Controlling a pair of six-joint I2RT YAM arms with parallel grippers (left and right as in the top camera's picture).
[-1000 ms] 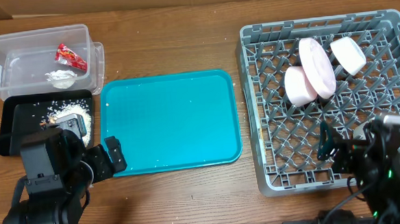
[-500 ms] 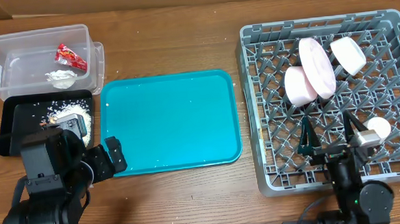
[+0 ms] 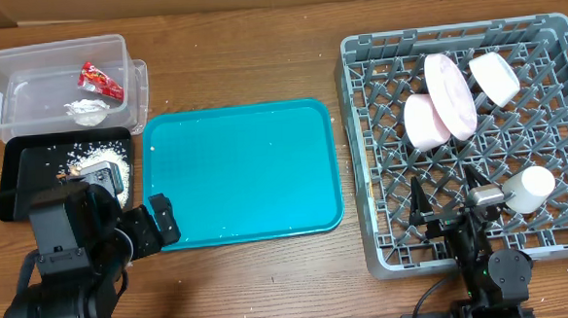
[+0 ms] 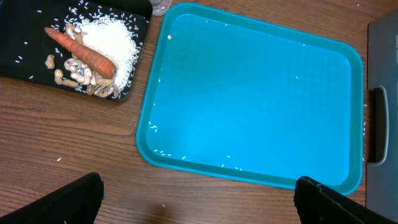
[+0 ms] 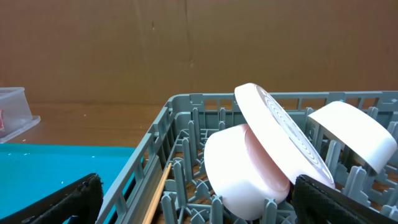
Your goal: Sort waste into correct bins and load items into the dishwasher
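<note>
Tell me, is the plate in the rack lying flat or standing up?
Standing on its edge, tilted. The plate leans over onto a bowl among the pegs of the rack.

Table (image 3: 250, 73): wooden top, mid-brown, with grain running left to right and darker streaks. It fills the overhead view from edge to edge. The finish is matte, with a faint pale sheen on the far part in the right wrist view.

Far side: a flat brown board (image 5: 186, 43), cardboard-like, stands upright behind the table's far edge, plain apart from a few small dark marks.

Light: even and diffuse, with soft, short shadows.
</note>
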